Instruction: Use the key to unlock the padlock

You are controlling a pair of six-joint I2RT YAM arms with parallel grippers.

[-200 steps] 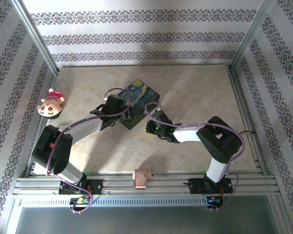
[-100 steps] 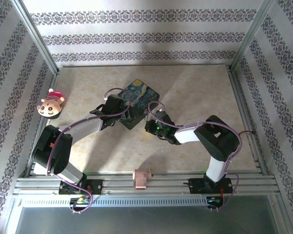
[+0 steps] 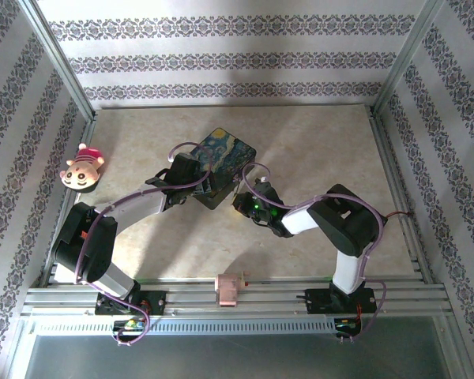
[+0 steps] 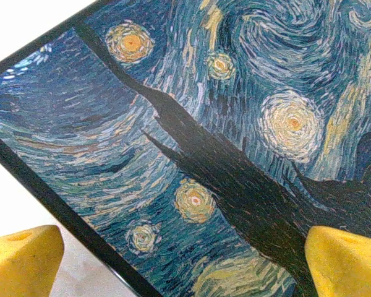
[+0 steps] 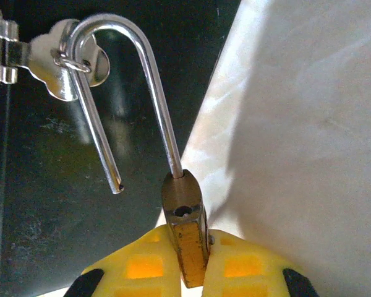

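Pinching the padlock [image 5: 185, 230] by its brass body in the right jaws, at the front edge of the painted box [image 3: 227, 151]. Hooked through the box's clasp [image 5: 54, 60] by the shackle [image 5: 152, 75], free end out of the body. Holding the left jaws spread wide over the box lid.

Dark blue swirls with pale yellow stars are seen on the flat rectangular painted box [image 4: 222, 124], brass-yellow with a silvery shackle [image 5: 159, 111] on the small metal padlock [image 5: 187, 238], and cream marbling on the stone-look table [image 5: 297, 124].
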